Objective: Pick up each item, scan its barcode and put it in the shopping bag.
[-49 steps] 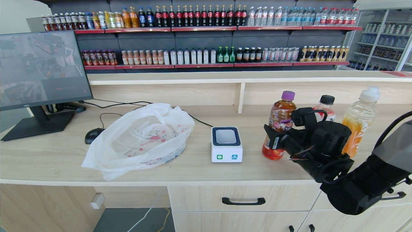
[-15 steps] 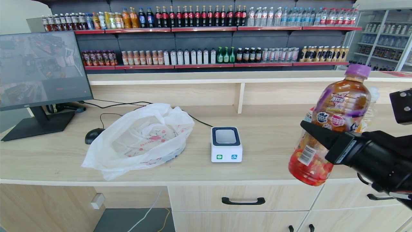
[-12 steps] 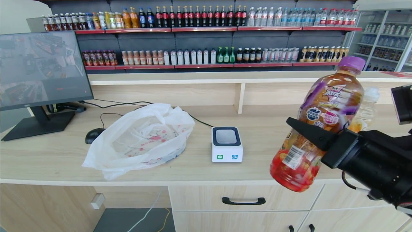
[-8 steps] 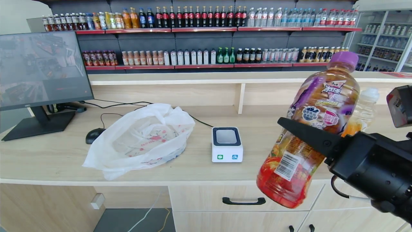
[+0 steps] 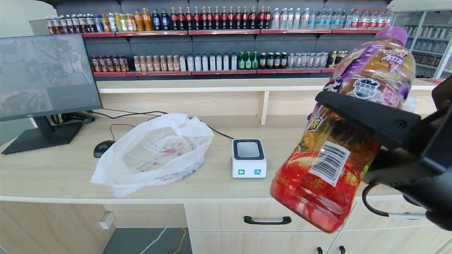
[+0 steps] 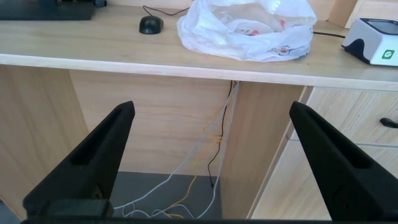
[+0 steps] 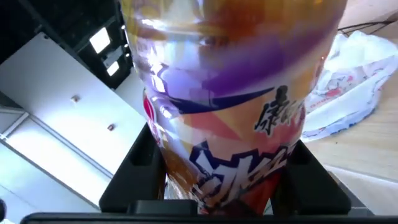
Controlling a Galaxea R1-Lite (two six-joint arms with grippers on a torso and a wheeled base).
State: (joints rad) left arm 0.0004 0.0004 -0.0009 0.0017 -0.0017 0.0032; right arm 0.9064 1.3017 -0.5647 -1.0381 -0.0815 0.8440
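My right gripper (image 5: 348, 116) is shut on a purple-capped bottle of orange-red drink (image 5: 328, 165), held tilted in the air above the counter's front right, close to the head camera. Its barcode (image 5: 331, 163) faces the camera, not the scanner. In the right wrist view the black fingers (image 7: 134, 177) clamp the bottle (image 7: 236, 124) on both sides. The white scanner (image 5: 248, 157) sits mid-counter, left of the bottle. The white plastic shopping bag (image 5: 155, 151) lies crumpled further left. My left gripper (image 6: 211, 107) hangs open below the counter edge, in front of the bag (image 6: 249, 28).
A monitor (image 5: 46, 76) and a black mouse (image 5: 101, 148) stand at the counter's left, with cables running behind the bag. A raised ledge (image 5: 212, 84) backs the counter. Drawers with black handles (image 5: 267, 221) are below. Shelves of bottles (image 5: 226, 38) line the far wall.
The right gripper has lifted the purple-capped bottle off the counter. It has carried the bottle up, leftward and nearer the head camera, tilting it so the barcode shows.
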